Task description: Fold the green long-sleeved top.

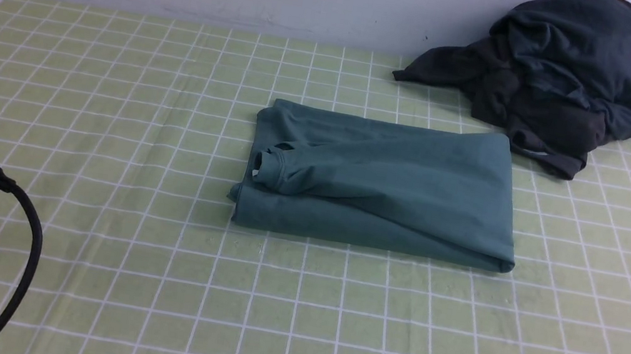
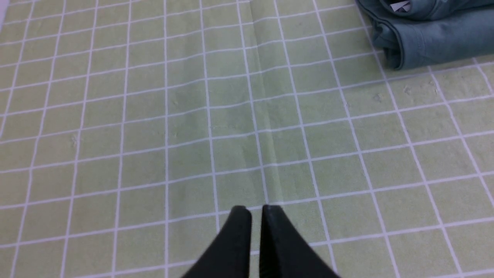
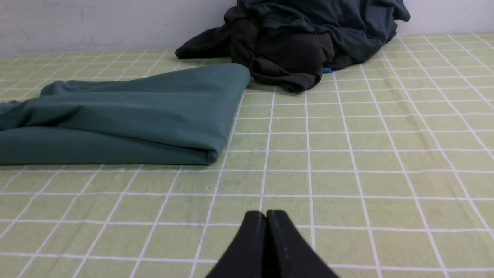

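Your muted teal-green jersey long-sleeved top [image 1: 381,184] lies as a compact folded rectangle mid-desk, cuffed sleeve tucked on top, so folding looks finished. Accordingly both hands sit clear of it, left hand [image 2: 256,210] nearly pressed together, right hand [image 3: 266,214] pressed together, empty.

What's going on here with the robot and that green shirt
The green long-sleeved top lies folded into a neat rectangle in the middle of the checked tablecloth, one cuff tucked on top. Nothing is handling it at this moment: the left gripper and the right gripper are both shut, empty and hanging over bare cloth away from the top. A dark heap of clothing sits by the wall behind it, untouched.
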`<state>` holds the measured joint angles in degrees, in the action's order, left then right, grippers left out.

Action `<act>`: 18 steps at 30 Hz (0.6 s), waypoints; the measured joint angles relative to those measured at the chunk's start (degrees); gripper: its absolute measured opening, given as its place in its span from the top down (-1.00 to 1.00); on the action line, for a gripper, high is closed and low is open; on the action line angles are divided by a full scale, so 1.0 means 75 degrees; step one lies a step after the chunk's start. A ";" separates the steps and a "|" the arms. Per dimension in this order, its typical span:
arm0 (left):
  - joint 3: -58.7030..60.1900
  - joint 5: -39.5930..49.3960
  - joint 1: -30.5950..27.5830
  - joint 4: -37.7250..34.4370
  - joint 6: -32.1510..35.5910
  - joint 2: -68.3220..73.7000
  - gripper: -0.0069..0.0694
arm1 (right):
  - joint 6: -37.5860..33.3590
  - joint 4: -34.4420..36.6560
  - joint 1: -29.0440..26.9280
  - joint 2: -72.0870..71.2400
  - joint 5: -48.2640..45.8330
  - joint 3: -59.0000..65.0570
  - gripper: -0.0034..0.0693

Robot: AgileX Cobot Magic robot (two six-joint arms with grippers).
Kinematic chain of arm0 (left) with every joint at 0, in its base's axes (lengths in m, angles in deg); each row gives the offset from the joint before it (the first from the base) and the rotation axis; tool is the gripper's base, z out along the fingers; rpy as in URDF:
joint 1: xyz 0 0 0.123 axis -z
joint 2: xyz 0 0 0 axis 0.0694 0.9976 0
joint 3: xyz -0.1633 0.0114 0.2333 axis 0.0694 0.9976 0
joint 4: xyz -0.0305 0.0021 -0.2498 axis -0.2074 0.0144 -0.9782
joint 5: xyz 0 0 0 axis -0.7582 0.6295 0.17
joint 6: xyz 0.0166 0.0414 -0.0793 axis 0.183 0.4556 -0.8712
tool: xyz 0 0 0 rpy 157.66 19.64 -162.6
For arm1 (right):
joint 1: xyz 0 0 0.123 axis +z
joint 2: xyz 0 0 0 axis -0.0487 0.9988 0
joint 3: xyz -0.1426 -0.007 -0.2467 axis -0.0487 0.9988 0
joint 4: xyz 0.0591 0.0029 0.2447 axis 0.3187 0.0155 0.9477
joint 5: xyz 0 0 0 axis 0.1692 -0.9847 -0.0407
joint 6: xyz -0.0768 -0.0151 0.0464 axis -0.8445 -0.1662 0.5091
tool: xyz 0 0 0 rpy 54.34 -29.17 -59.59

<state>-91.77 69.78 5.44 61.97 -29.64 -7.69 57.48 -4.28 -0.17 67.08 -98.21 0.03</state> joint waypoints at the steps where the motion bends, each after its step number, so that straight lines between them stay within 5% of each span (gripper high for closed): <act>1: 0.0021 -0.0007 0.0000 0.0000 0.0000 -0.0028 0.75 | 0.0000 0.0000 0.0000 0.0000 0.0000 0.0000 0.94; 12: 0.2155 -0.0076 -0.0030 0.0214 0.0000 -0.2994 0.75 | 0.0000 0.0005 0.0000 0.0000 0.0000 0.0000 0.94; 18: 0.3514 -0.1286 -0.0598 0.0341 -0.0129 -0.5185 0.75 | 0.0000 0.0005 0.0000 0.0000 -0.0009 0.0000 0.94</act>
<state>-65.41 60.13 0.96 64.52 -30.60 -46.58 57.48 -4.25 -0.17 67.08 -98.28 0.03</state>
